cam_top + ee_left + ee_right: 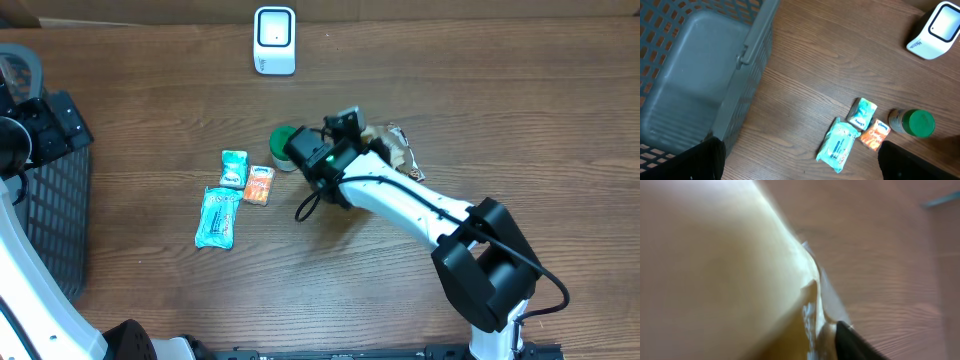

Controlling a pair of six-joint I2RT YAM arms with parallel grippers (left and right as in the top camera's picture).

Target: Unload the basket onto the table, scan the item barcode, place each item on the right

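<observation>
Plainly three sachets (839, 145) (teal, teal, orange), one bottle (912, 123)

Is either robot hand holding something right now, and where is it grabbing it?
The left gripper is open and empty. The right gripper is right beside the green-capped bottle, but it is not gripping it.

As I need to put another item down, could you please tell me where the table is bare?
Bare wood lies between the scanner and the green-lidded bottle, between the basket and the three packets, and in the far right corner. The middle, around bottle, packets and right arm, is crowded.
</observation>
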